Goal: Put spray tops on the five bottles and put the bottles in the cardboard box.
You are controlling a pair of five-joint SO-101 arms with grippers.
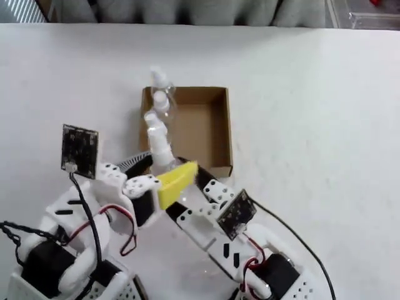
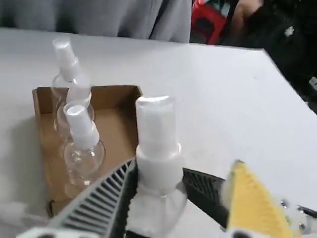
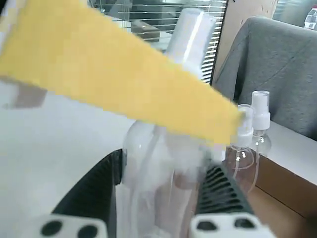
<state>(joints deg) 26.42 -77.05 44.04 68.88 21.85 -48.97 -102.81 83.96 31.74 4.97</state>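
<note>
White table (image 1: 325, 125), grey fabric (image 1: 125, 9) past the far edge. Cardboard box (image 1: 200, 125) sits mid-table, open on top. Capped bottles (image 2: 84, 153), three as far as I can tell, stand in a line along one wall. The arms meet just outside the box's near wall. Right gripper (image 3: 168, 153) is clamped on the body of the held bottle (image 3: 148, 163). Left gripper (image 2: 158, 173) is open around the collar of its spray top (image 2: 156, 129).

Risks, my read:
- The threads are hidden. If the top is only resting or is cross-threaded, it comes off once the left jaws move away.
- The body is round, clear plastic and probably slick, so it could spin in the right jaws instead of the top tightening.
- The boxed bottles are tall, narrow-based and close together. A low or skewed drop-in could topple the row.

Look: the held bottle is clear, bulbous and apparently empty. Its top is white with a frosted cylindrical cap.
</note>
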